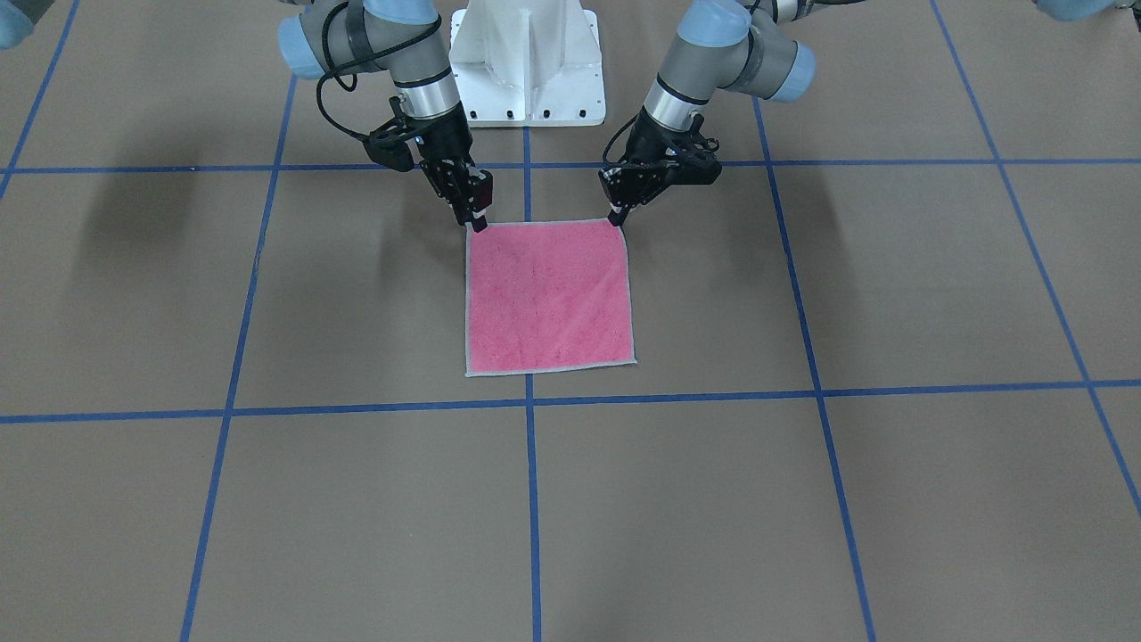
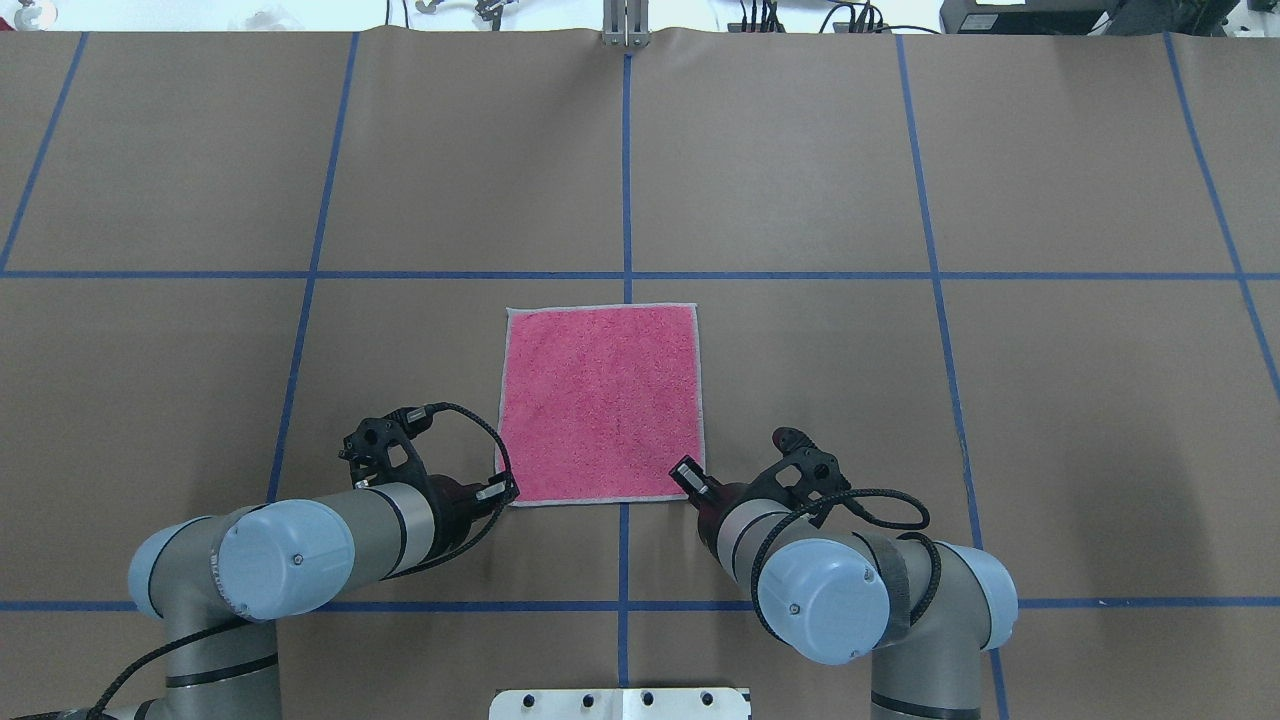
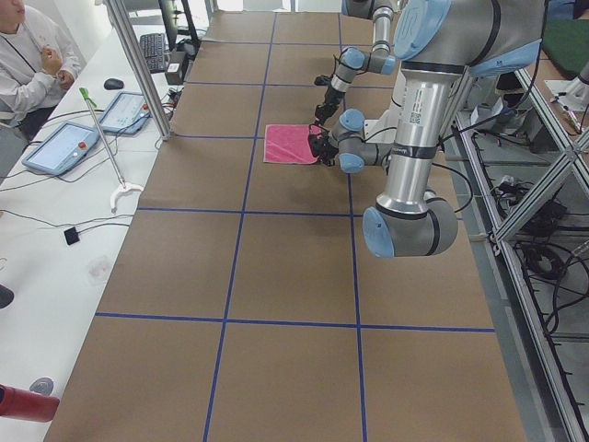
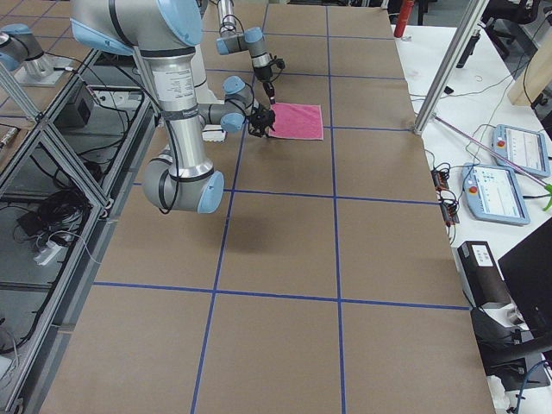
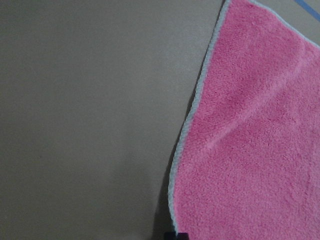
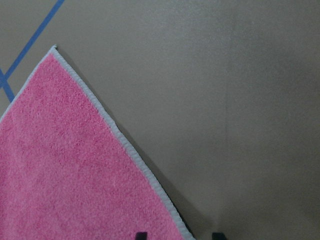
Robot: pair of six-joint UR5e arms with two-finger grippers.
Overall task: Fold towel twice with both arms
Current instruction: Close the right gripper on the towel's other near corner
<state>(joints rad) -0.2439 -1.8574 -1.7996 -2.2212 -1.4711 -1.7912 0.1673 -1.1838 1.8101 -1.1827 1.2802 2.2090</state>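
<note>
The towel [image 1: 548,299] lies flat, pink face up, near the table's middle [image 2: 600,400]. My left gripper [image 1: 617,219] sits at the towel's near corner on my left [image 2: 508,490]. In the left wrist view its tips [image 5: 177,235] are together on the towel's grey-bordered edge [image 5: 250,150], which is slightly raised and wrinkled. My right gripper [image 1: 479,223] is at the other near corner [image 2: 684,470]. In the right wrist view its fingertips [image 6: 141,235] stand apart with the towel corner [image 6: 65,170] between them. The grey face is hidden.
The white pedestal [image 1: 526,62] stands between the arms' bases. Blue tape lines [image 2: 626,180] grid the brown table. An operator [image 3: 28,55] and tablets [image 3: 64,147] are across the table from me, towards my right. An aluminium post [image 4: 444,65] stands at the far side.
</note>
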